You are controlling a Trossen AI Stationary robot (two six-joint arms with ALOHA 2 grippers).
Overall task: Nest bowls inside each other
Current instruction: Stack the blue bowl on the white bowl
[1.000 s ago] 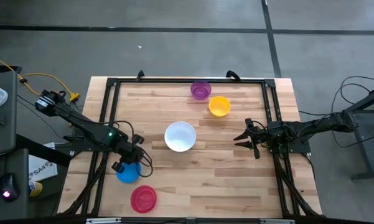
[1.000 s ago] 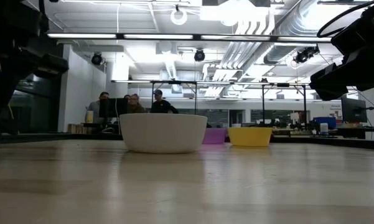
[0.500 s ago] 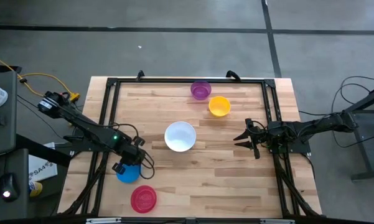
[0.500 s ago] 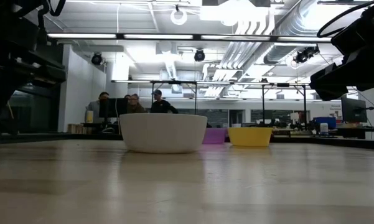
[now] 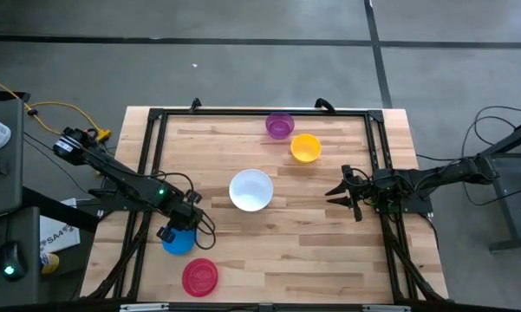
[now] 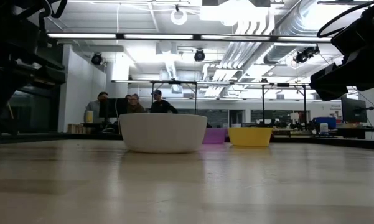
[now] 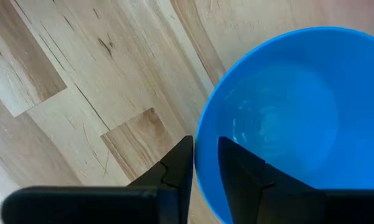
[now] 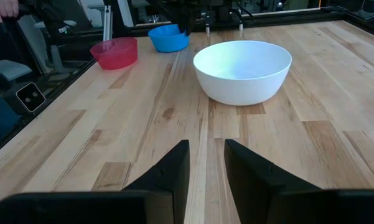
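The blue bowl stands on its base near the table's left edge. My left gripper points down over its far rim and is closing on it. The white bowl stands at the table's middle. The red bowl is near the front edge. The purple bowl and yellow bowl are at the back. My right gripper waits open at the right, facing the white bowl. My left gripper has the blue bowl's rim on its far side, one finger inside the bowl and the other outside its wall. The fingers come from above, pointing steeply down. The bowl stands upright with its base on the table.
A black frame runs along the table's left, far and right sides. Bare wood lies between the white bowl and the blue and red ones. People sit at desks in the room beyond the far edge.
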